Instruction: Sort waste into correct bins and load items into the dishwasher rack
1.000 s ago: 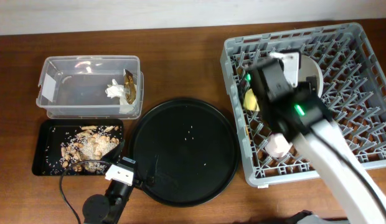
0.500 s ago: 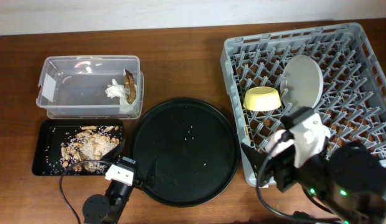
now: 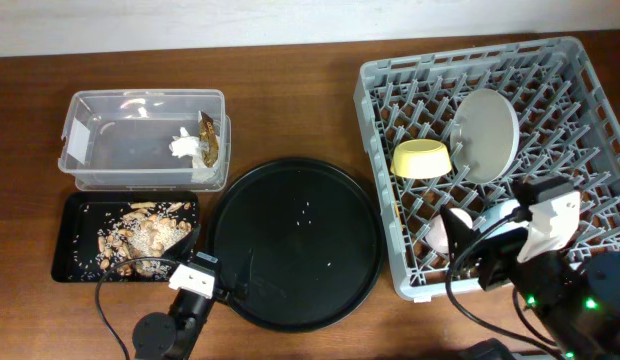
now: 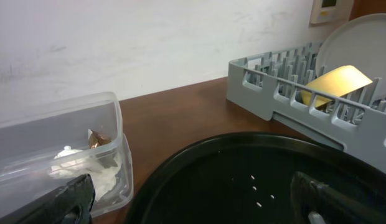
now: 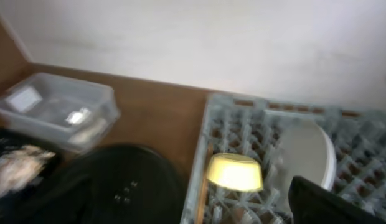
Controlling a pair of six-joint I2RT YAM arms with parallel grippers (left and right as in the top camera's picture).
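Note:
The grey dishwasher rack (image 3: pixel 390 80) on the right holds the pale grey plate (image 3: pixel 487 135) standing upright, the yellow bowl (image 3: pixel 422 159) upside down, and a pink cup (image 3: pixel 440 236) partly hidden by my right gripper (image 3: pixel 472 245). That gripper hovers open and empty over the rack's front edge. My left gripper (image 3: pixel 202 258) is open and empty at the round tray's front left rim, as its wrist view (image 4: pixel 193 196) shows. The clear tub (image 3: pixel 90 130) holds white tissue (image 3: pixel 185 147) and the brown-gold wrapper (image 3: pixel 208 140). The black tray (image 3: pixel 70 240) holds food scraps (image 3: pixel 145 235). The blue cup is in the rack, partly hidden by my right gripper; the chopsticks are out of view.
A big round black tray (image 3: pixel 295 243) with a few pale crumbs lies between the bins and the rack. A cable (image 3: pixel 110 310) loops from the left arm at the front edge. A white wall runs along the back of the wooden table (image 3: pixel 290 100).
My right arm has pulled back from over the rack's middle to its front edge, uncovering the plate and yellow bowl. The left arm has not moved.

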